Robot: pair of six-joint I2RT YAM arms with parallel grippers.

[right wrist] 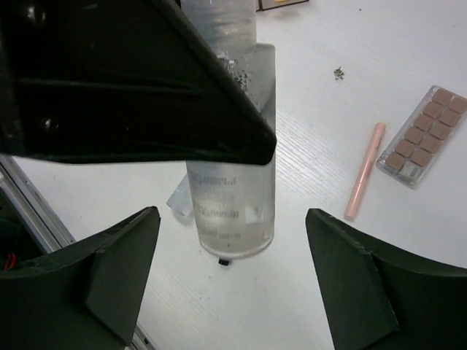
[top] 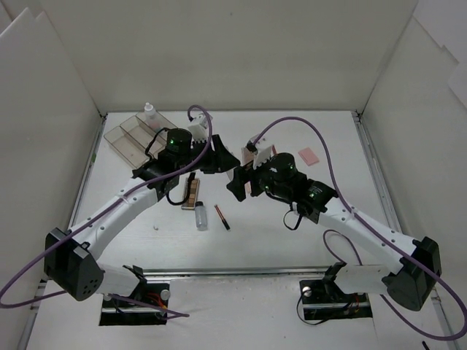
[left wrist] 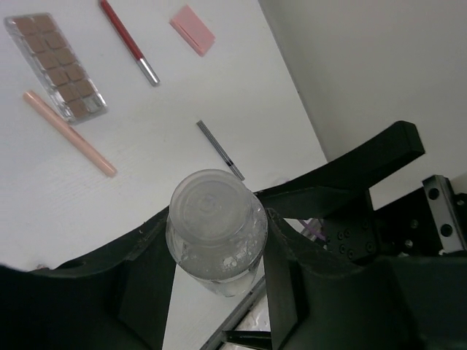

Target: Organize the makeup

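Note:
My left gripper is shut on a small clear bottle and holds it above the table. The bottle also shows in the right wrist view, hanging under the left gripper's black fingers. My right gripper is open, its jaws wide apart on either side below the bottle, not touching it. In the top view the two grippers meet at mid-table, left and right. A brown palette, a red pencil, a pink pencil, a grey pencil and a pink pad lie on the table.
The clear compartmented box stands at the back left with a white bottle in it. A second palette, another clear bottle and a dark pencil lie in front of the left arm. White walls enclose the table.

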